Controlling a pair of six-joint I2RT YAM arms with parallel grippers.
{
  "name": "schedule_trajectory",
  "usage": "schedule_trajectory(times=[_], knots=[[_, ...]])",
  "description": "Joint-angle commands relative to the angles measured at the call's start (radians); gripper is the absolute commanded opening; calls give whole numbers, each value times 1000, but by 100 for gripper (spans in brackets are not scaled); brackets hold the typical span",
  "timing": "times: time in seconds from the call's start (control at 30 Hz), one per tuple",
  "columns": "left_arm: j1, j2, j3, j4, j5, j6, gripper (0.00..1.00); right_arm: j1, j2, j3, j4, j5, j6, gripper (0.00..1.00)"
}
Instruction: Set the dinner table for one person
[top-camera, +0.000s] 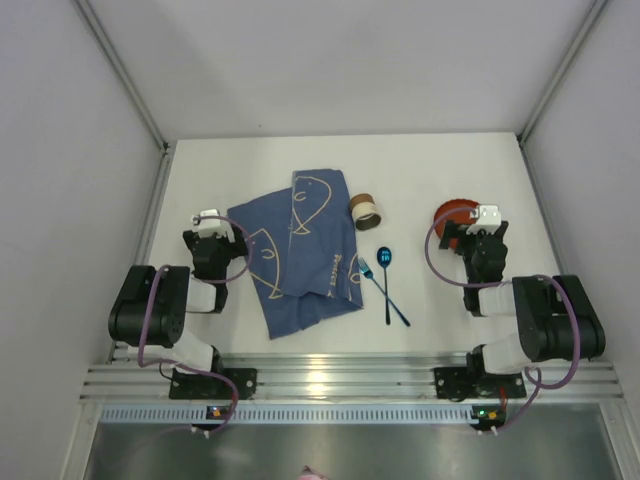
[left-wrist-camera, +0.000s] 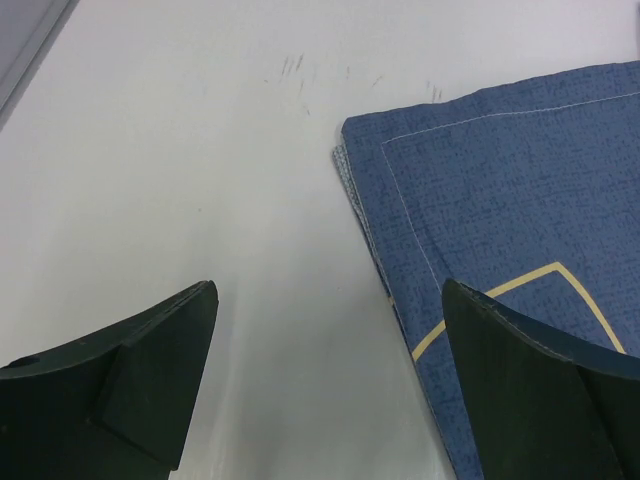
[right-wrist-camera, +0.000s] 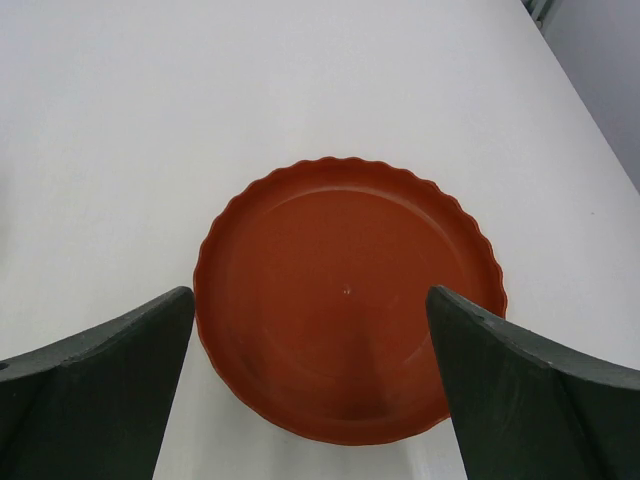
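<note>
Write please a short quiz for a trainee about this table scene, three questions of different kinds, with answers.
1. True or false: the right tool is shut on the red plate.
2. What lies beside the left tool in its wrist view? A) blue fish cloth B) glass C) fork
3. How many blue utensils lie on the table?
Key: 1 false, it is open; 2 A; 3 two.

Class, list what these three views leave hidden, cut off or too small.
Top view: red plate, near side hidden beneath the right claw.
Left wrist view: blue cloth, cut by the frame's right edge.
</note>
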Motion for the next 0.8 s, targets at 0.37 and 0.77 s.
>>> schedule_trajectory(times=[0.37, 0.77], knots=[[3, 4, 17, 80, 20, 15, 99, -5, -1, 22, 60, -20, 12, 100], [-17, -181, 452, -850, -105, -100, 99, -7, -2, 24, 59, -20, 12, 100]])
